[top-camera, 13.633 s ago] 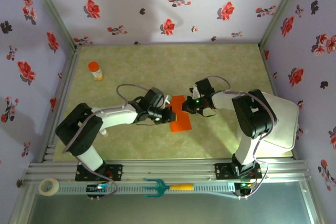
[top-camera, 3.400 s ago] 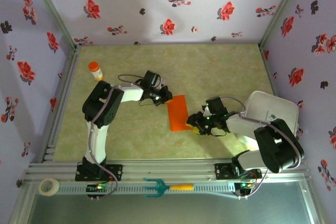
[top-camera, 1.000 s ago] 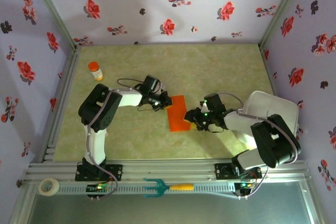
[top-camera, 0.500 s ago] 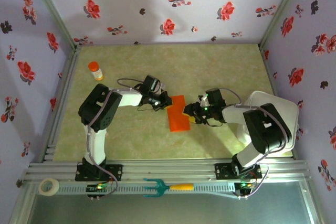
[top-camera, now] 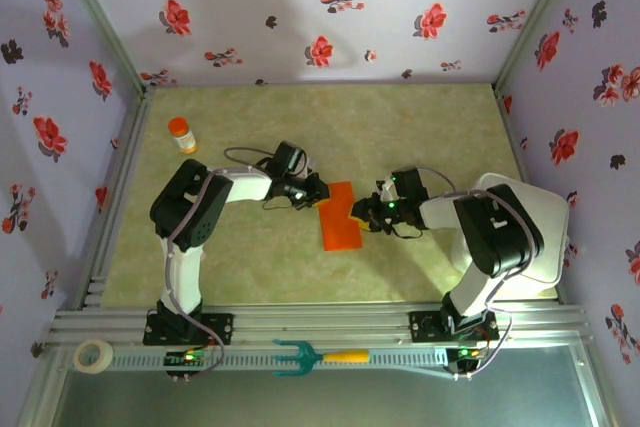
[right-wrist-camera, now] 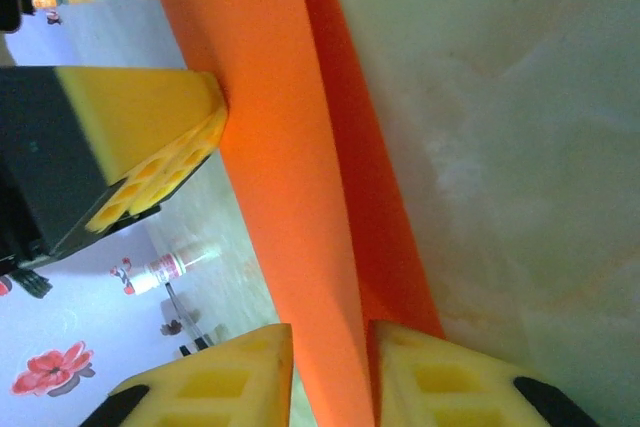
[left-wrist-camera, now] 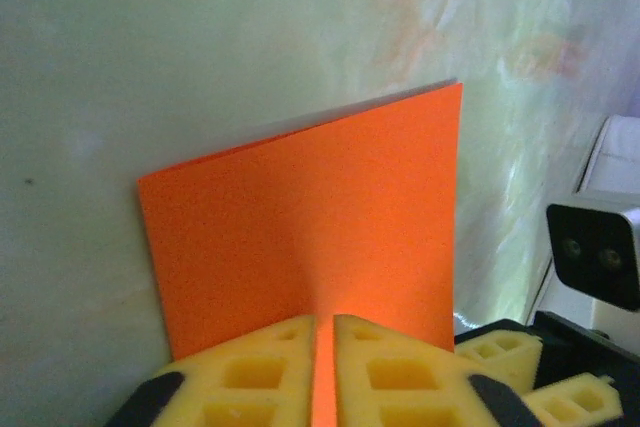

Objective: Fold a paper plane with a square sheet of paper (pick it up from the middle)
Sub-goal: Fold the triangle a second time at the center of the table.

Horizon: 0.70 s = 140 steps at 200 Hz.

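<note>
Orange-red thin paper (top-camera: 340, 219), smooth and folded into a rectangle, lies mid table (top-camera: 440, 137), long axis far-to-near. The left gripper (top-camera: 318, 191), jaws almost together, rests on its far-left edge; the right gripper (top-camera: 361, 214) is closing around its raised right flap.

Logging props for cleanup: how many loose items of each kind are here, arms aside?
Folded orange paper sheet: 1
Small orange-capped plastic bottle: 1
White tape roll: 1
Teal fork tool, orange handle: 1
White plastic tray: 1
Small white bottle: 1
Total: 6
</note>
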Available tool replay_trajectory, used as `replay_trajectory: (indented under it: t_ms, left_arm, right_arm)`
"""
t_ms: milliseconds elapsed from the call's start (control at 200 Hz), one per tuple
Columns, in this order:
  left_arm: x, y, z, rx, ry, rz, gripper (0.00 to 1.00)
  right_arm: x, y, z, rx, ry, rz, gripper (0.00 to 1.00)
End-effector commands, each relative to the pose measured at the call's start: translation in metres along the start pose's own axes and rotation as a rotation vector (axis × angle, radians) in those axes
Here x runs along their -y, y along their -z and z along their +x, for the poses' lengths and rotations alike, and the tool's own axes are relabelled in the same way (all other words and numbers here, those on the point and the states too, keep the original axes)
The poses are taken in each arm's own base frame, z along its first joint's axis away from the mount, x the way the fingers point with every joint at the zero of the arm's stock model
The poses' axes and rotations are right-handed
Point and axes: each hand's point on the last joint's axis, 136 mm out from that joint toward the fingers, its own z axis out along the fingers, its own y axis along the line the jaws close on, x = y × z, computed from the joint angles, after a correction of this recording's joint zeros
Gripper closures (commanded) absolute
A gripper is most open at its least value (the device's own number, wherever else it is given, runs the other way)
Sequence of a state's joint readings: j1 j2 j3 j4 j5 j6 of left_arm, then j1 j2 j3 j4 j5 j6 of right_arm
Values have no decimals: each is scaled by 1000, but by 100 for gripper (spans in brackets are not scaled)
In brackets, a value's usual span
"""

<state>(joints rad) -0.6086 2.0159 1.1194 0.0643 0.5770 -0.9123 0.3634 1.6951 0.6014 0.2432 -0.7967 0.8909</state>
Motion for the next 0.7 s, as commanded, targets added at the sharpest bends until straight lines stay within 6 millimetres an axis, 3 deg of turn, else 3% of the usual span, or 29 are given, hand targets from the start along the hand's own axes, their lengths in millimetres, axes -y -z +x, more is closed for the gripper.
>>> replay_trajectory:
  t_ms: [0,115,295,365,535,695]
  left_arm:
    - [25,20,-8,32,-61,24,80]
    - [31,36,-11,86,-96,1,71]
    - [39,68,-14,207,-192,-41,62]
    - [38,79,-15,258,-220,-62,60]
    - [41,99,-9,316,-283,-65,54]
    - [51,101,6,331,-393,-51,52]
  right_arm:
    - [-8,-1,-7,0,31,-29,78]
    - [-8,-1,-9,14,22,-29,88]
    - [-1,0,-22,99,-92,0,94]
    - [-8,-1,-26,138,-119,-45,94]
    - [-12,-2,-25,146,-127,-71,88]
    - [-12,-2,-21,101,-74,-32,77]
